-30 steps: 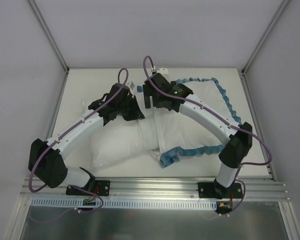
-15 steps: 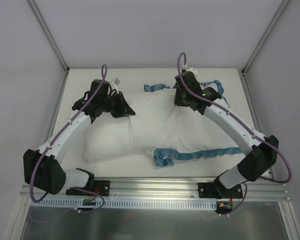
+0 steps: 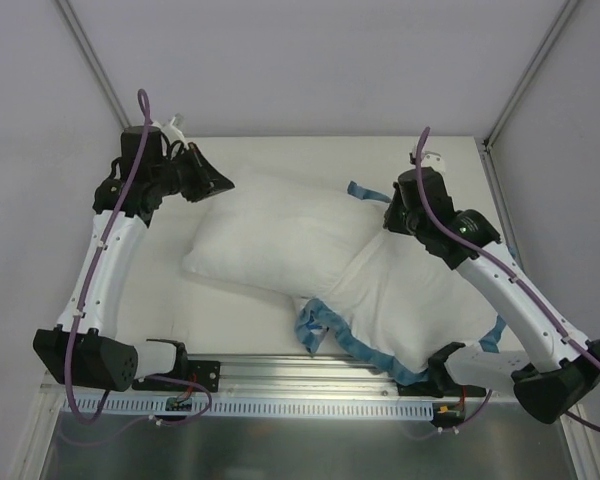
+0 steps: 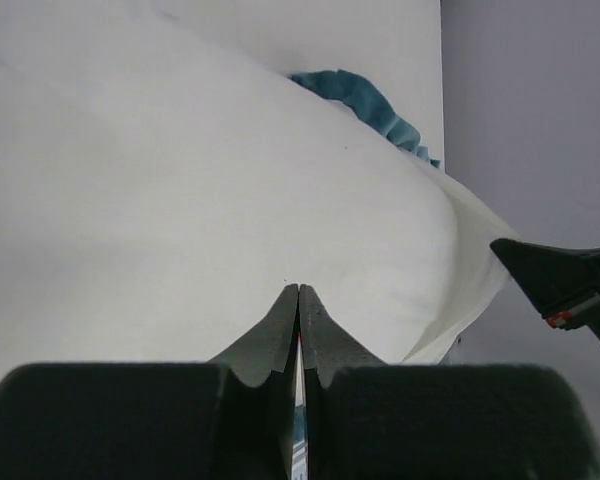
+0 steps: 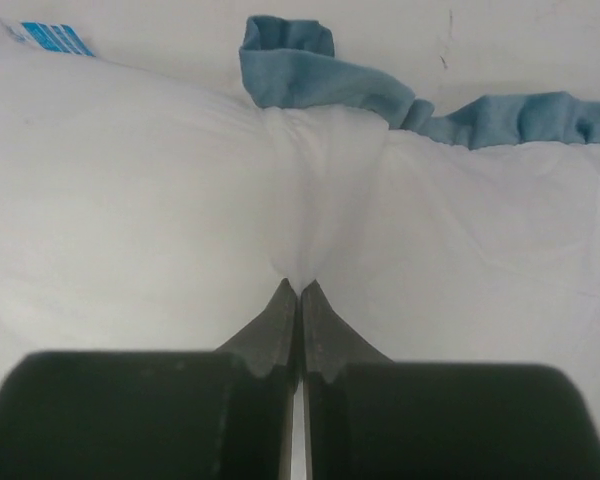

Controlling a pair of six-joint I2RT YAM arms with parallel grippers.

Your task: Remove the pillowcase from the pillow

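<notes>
Across the whole top view: white tabletop [image 3: 310,150], walled on three sides, both arm bases at the bottom edge.

Pillow [image 3: 270,240]: plain white and plump. It lies slanted from the upper left toward the centre of the frame. Its right end meets the pillowcase; how much of it sits inside, I cannot tell.

Pillowcase [image 3: 420,300]: centre to lower right of the frame, touching the pillow. Only its white inside shows, and no pattern is visible from any view.

Arms: the left arm runs up the left edge of the frame. The right arm runs from the lower right corner up to the centre right.

Ruffled edging [image 3: 355,345]: a teal-blue band along the lower border of the pillowcase, bunched at lower centre. A short piece also shows just left of the right wrist, and another at the far lower right.

Left gripper [image 3: 220,182]: upper left, at the pillow's upper left corner. In the left wrist view the gripper [image 4: 298,292] has its jaws pressed together with no gap, their tips above the white pillow [image 4: 180,200], not pinching it.

Right gripper [image 3: 390,215]: centre right, well apart from the left one. In the right wrist view the gripper [image 5: 298,288] is fully closed, and white pillowcase [image 5: 480,230] fabric puckers into the tips, so it is pinched there. The ruffle [image 5: 330,85] lies just beyond.

Small blue label [image 5: 55,38]: upper left of the right wrist view, on white fabric. Which item it belongs to is unclear.
</notes>
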